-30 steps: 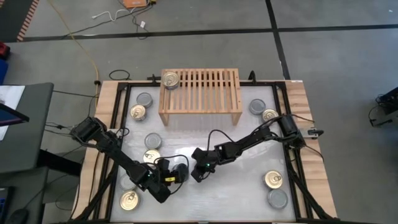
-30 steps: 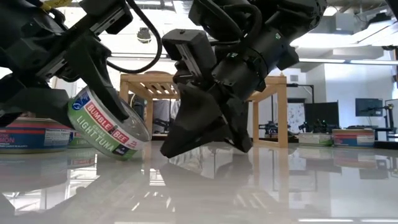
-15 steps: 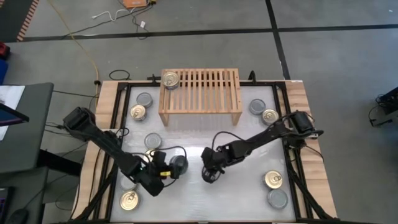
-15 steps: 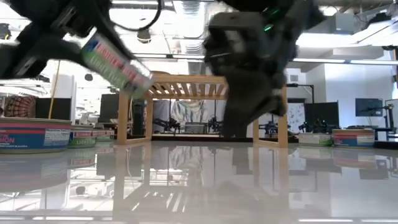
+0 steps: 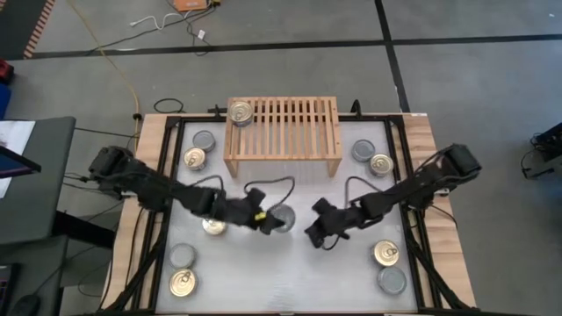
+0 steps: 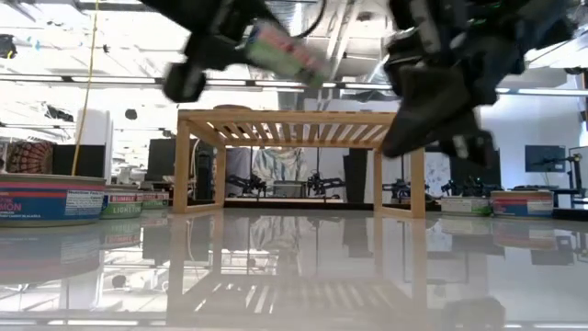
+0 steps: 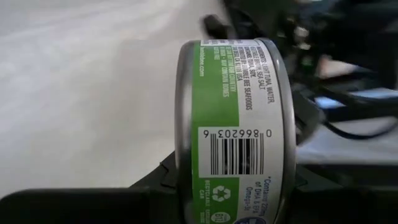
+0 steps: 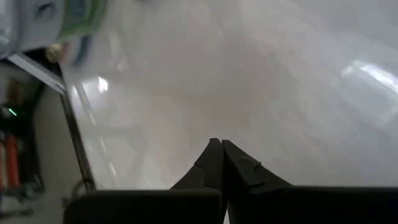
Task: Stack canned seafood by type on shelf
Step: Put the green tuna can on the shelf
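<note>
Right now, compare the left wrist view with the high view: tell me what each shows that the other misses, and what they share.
Only the left wrist view shows the held can's green label, with its barcode and small print.

Only the high view shows the wooden shelf with one gold-topped can on its slats, the loose cans scattered around the table, and the right gripper apart from them, jaws shut and empty.

Both show the left gripper clamped on that one can above the white tabletop.

- Left arm [image 5: 167, 189]: dark, jointed links, thin black cable looping above the wrist, small yellow marking near the gripper.
- Right arm [image 5: 404, 189]: same black build, black cable arching over its forearm.
- Right gripper's fingers [image 8: 214, 163]: dark, wedge-shaped, tapering.
</note>
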Motion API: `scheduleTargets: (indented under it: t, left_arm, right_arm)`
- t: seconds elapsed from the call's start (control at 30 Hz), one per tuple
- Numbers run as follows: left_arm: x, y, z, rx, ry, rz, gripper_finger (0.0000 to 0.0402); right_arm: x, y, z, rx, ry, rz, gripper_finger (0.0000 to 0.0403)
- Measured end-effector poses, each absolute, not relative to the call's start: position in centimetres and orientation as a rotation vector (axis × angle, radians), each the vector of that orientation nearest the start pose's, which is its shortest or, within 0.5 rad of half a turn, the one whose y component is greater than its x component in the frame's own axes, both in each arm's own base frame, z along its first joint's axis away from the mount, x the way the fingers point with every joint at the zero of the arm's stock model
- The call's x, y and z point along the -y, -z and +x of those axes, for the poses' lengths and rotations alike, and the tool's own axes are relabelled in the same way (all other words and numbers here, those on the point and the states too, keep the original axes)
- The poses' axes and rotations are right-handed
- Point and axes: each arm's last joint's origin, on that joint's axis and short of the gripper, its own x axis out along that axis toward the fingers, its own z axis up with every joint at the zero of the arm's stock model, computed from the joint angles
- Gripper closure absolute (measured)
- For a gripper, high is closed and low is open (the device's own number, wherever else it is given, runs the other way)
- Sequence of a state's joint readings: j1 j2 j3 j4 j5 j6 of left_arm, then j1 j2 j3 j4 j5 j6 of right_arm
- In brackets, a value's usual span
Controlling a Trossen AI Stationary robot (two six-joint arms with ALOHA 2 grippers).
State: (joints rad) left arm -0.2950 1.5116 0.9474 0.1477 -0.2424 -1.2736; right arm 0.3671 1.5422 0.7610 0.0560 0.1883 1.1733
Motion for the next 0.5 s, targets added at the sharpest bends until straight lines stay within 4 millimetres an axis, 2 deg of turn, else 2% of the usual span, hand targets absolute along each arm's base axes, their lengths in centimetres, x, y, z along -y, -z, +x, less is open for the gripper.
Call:
scheduleTargets:
  t: [0.27, 0.5]
  left_arm:
    - [1.7, -26.1, 33.6, -0.347, 0.025, -1.125, 0.0287]
    - [-3.6, -26.4, 33.4, -0.347, 0.054, -1.227, 0.0287]
  right_arm:
    - [-8.4, -20.6, 23.8, -0.394, 0.405, 1.001, 0.0367]
    - [-5.9, -24.0, 22.4, -0.161, 0.476, 1.013, 0.0371]
